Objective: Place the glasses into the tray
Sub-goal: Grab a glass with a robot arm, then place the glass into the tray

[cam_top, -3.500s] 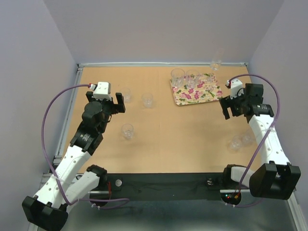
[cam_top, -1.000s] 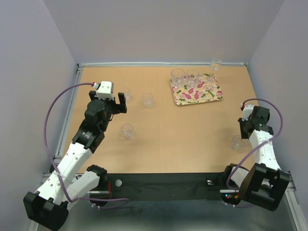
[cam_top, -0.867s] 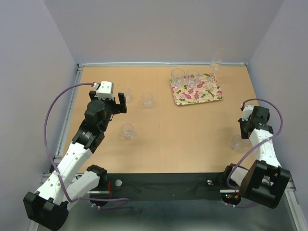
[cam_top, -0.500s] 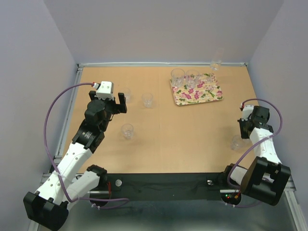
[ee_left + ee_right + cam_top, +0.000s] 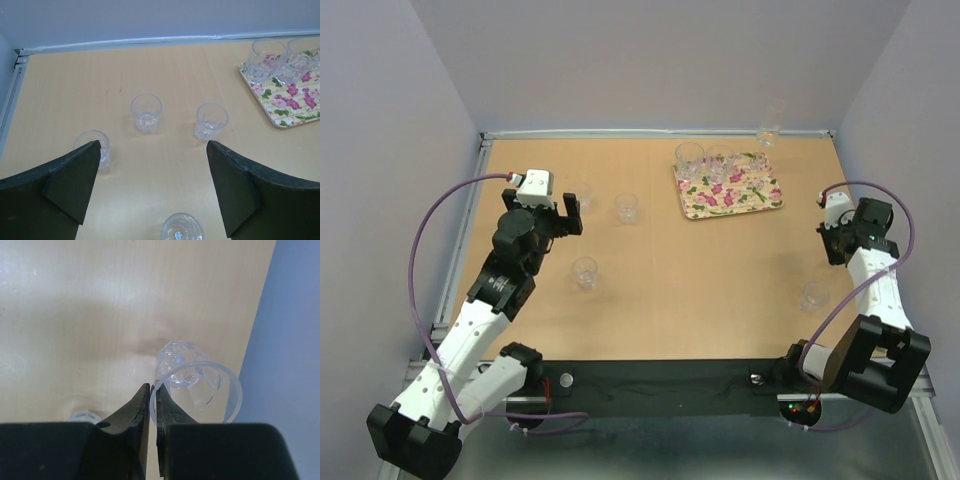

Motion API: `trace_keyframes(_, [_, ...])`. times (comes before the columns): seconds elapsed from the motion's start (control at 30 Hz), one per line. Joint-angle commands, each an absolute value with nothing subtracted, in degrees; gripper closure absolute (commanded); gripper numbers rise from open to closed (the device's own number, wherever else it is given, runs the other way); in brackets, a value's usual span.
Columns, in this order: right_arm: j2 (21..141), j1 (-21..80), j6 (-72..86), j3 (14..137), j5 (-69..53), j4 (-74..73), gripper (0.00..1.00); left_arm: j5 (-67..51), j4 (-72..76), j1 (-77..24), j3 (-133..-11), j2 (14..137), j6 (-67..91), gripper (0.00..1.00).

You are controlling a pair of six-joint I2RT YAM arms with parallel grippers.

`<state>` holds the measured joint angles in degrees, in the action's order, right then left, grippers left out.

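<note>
From above, the tray (image 5: 728,190) lay flat at the back right of the table (image 5: 670,300). Its long side ran left to right, a bit slanted. It was cream with pink flowers and green leaves. Two clear glasses (image 5: 689,157) stood upright at its back left edge. One more stood off the tray in the far back corner. Four stood on the table at the left, and one stood near the right arm (image 5: 880,290). The left claw (image 5: 569,214) hung just beside the glass farthest to the left. Its two fingers were far apart and held nothing.

The left wrist camera saw four small glasses standing mouth up on the table, one partly hidden by the claw. A corner of the tray showed at the right, with glasses on it.

The right wrist camera saw the right claw (image 5: 151,389) pinched tight on the rim of one clear glass (image 5: 200,390). One finger was inside the rim and one outside. The mouth of the glass faced the camera. Its bumpy bottom pointed away toward the table, a bit tilted. Another glass peeked out at the lower left.
</note>
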<state>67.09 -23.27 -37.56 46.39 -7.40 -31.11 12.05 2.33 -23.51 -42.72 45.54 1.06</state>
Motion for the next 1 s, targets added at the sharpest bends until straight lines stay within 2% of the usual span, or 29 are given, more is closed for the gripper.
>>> trace_keyframes(0.0, [69.3, -23.6, -41.3, 53.3, -14.7, -29.2, 1.00, 12.3, 4.9, -23.4, -42.1, 43.6, 0.8, 0.01])
trace_keyframes(0.53, [81.8, -22.7, -49.0, 67.1, -34.1, -31.8, 0.99, 12.0, 4.8, -23.4, -42.4, 42.9, 0.7, 0.01])
trace_keyframes(0.67, [84.1, -21.2, -50.7, 69.2, -36.5, -32.0, 1.00, 12.2, 4.7, -23.4, -42.4, 43.2, 0.6, 0.01])
trace_keyframes(0.97, [87.8, -15.5, -54.6, 72.2, -33.0, -32.6, 0.99, 12.7, 4.7, -23.4, -42.4, 43.5, 0.5, 0.01])
